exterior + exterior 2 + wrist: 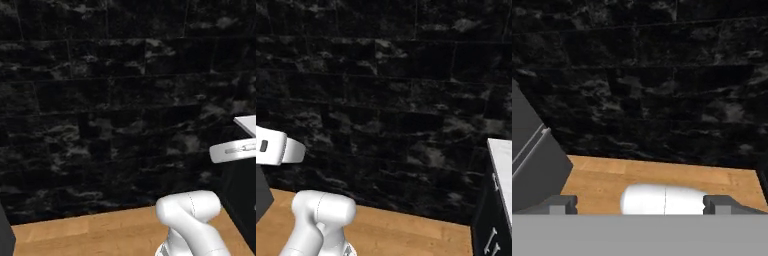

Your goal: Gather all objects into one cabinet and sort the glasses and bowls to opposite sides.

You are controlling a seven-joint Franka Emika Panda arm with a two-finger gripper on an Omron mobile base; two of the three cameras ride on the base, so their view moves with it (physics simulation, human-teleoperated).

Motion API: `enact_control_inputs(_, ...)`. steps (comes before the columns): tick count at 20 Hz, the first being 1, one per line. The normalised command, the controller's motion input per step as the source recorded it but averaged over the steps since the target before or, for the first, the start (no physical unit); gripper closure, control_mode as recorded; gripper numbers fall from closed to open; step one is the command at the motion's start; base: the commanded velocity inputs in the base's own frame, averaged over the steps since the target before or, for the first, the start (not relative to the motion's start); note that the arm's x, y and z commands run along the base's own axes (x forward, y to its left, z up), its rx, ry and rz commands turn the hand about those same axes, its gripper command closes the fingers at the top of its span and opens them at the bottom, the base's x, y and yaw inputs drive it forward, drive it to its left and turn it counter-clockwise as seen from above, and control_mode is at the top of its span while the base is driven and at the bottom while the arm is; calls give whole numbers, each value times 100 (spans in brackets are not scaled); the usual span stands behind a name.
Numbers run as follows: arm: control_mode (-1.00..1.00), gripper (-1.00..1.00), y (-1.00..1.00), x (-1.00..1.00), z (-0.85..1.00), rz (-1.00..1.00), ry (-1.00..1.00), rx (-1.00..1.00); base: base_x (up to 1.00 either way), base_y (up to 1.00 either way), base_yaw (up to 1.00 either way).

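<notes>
Black marbled stone wall (pixel 100 100) is taking up most of what I am seeing through the left base view, with a pale wooden floor (pixel 90 232) running along its foot and the white arm (pixel 192 220) rising at the lower right; a white slab edge (pixel 247 124) is jutting in at the right. From the right base view I am looking at the same dark wall and wood strip, plus a dark cabinet front with short silver handles (pixel 491 240) under a white top at the far right, which I am judging to be low drawers and not the tall-handled cabinet I need. Through the hand view I am watching the gripper (pixel 639 204) with its two dark finger tips (pixel 559 204) standing wide apart and nothing between them, aimed at the wall over the floor, with a grey slanted panel (pixel 532 165) at the left. I am not finding any cup, mug or bowl, nor the wall cabinet, so I cannot say where they are lying. My worry: swinging or driving blind here could be knocking the arm into that panel or the wall.
</notes>
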Motion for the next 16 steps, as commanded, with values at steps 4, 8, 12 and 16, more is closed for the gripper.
enact_control_inputs(4, 100, -100, 0, 0, 0, 0, 0, 0, -26, 85, 45)
enact_control_inputs(8, 100, -100, 0, 0, 0, 0, 0, 0, -16, 87, 47)
enact_control_inputs(12, 100, -100, 0, 0, 0, 0, 0, 0, -28, 41, 53)
enact_control_inputs(16, 100, -100, 0, 0, 0, 0, 0, 0, -66, 0, 46)
